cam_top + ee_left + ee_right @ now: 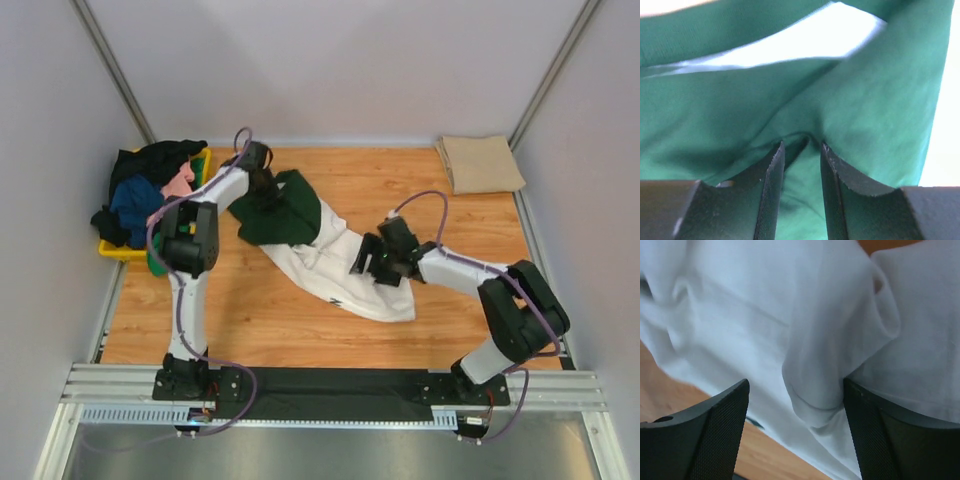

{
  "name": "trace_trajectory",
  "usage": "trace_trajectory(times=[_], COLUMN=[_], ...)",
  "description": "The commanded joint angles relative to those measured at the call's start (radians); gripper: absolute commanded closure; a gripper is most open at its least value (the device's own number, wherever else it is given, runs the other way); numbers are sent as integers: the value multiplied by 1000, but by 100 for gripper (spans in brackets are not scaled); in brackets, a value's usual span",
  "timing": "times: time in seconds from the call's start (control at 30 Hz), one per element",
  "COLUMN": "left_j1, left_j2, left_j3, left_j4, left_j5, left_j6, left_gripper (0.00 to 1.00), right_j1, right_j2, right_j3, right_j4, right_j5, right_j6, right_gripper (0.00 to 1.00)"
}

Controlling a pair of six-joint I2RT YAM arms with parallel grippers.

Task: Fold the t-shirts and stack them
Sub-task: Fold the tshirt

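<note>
cream tee (340, 268) lay crumpled mid-table, stretched diagonally. left gripper (801, 145) was open over its green sleeve (288, 215). right gripper (796, 390) had its fingers apart, straddling a fold of the cream cloth. tan tee (480, 163) sat folded in the far-right corner. other tees (150, 185) were heaped on the yellow tray (118, 250) at the far-left corner.

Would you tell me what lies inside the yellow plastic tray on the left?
A heap of black, blue and pink cloth t-shirts fills the yellow tray; its floor and anything beneath are covered.
</note>
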Motion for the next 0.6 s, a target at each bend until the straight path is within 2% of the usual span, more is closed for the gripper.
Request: trace_trajectory(times=[0.0,0.03,0.07,0.1,0.13,0.17,0.2,0.27,0.33,0.43,0.53,0.57], left_j1=[-60,-76,-91,-111,-119,-125,-129,-131,-130,-130,-130,-130], left_j2=[289,373,514,543,532,408,311,66,-26,-155,-331,-436], left_j3=[588,797,1165,1264,1282,1116,975,684,651,661,485,334], left_j4=[-172,-363,-429,-438,-399,-339,-166,-43,-72,-216,-261,-259], left_j5=[40,45,57,102,121,124,123,118,92,37,-32,-62], left_j6=[158,201,244,308,332,351,373,385,418,450,433,412], left_gripper=[57,57,51,47,43,33,28,18,17,17,19,19], right_j1=[314,367,410,468,484,490,484,464,418,334,298,283], right_j2=[-63,-98,-167,-199,-227,-273,-287,-307,-298,-221,-68,30], right_j3=[-109,-86,-31,-5,22,80,107,176,256,368,560,613], right_j4=[-140,-182,-256,-290,-327,-389,-420,-514,-531,-528,-517,-522], right_j5=[-68,4,32,56,96,145,168,265,317,293,251,236], right_j6=[271,321,339,348,353,334,316,240,172,48,-89,-126], right_gripper=[23,22,21,20,19,18,16,15,15,16,18,19])
